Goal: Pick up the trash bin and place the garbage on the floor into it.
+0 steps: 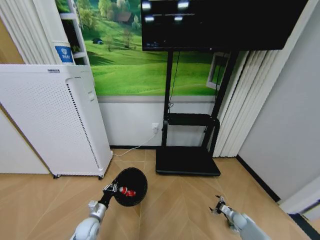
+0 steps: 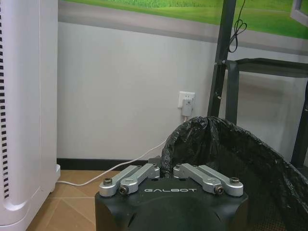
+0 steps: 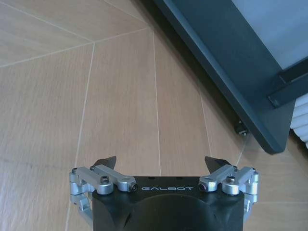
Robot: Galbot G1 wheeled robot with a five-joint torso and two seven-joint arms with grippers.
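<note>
Currently we are noting, far left, the white perforated appliance [image 1: 55, 120] standing against the wall. Just right of it our left gripper [image 1: 111, 189] is clamping the rim of the trash bin [image 1: 131, 186], jaws drawn narrow on the black liner edge; the bin is tilting its mouth toward us, and we judge it lifted off the floor. A red piece of garbage [image 1: 128, 192] is lying inside with something white beside it. Farther right, the TV stand base [image 1: 187, 161] is resting on the wood floor [image 1: 185, 205]. Our right gripper [image 1: 218, 205] is hovering low over bare boards, jaws wide, holding nothing. We are seeing no litter loose on the floor, so collection looks close to complete.
</note>
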